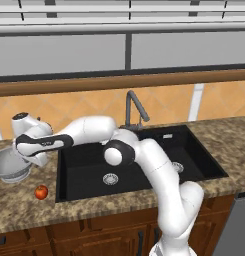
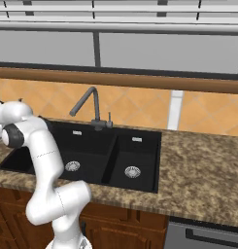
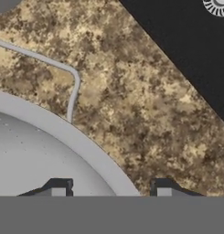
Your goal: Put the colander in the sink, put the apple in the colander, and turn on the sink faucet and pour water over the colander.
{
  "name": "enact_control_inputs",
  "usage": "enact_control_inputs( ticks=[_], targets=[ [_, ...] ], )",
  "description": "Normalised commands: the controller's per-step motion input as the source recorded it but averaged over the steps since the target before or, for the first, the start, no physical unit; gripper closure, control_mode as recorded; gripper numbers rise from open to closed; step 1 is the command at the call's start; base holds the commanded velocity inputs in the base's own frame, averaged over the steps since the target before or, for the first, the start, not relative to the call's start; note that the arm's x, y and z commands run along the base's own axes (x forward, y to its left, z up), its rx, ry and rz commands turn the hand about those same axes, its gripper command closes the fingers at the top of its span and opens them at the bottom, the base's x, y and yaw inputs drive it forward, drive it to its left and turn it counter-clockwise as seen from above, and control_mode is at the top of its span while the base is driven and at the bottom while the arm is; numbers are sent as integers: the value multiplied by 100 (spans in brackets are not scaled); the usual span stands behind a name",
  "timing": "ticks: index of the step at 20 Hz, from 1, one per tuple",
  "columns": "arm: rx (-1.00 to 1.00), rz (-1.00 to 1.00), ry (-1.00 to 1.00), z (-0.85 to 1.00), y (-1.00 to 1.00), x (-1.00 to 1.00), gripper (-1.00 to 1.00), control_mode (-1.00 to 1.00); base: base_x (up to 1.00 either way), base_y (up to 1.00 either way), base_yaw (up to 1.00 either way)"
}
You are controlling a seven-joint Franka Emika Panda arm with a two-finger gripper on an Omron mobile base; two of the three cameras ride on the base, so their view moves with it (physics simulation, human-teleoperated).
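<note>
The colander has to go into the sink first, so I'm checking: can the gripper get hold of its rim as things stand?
Probably yes: the gripper straddles the rim of the colander, one fingertip inside the bowl, one outside, with nothing between.

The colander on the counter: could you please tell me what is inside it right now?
The colander shows a bare perforated inner wall in the hand view, with nothing in it there. Its lower bowl is cut off by the frame, and the arm hides it from the base. The apple lies outside on the counter.
</note>
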Motion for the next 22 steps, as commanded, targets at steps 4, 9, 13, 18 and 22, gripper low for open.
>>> enact_control_inputs(
  ticks=[4,9,13,18,22],
  targets=[
    [0,0,0,-18,2,-4,100,-100,0,0,0],
    [1,-27,-14,1,-29,-48,100,-100,0,0,0],
    [3,-44,-19,14,-54,-52,100,-100,0,0,0],
    [6,-45,-18,26,-56,-47,100,-100,0,0,0],
    [5,-49,-16,28,-50,-39,100,-100,0,0,0]
  ],
)
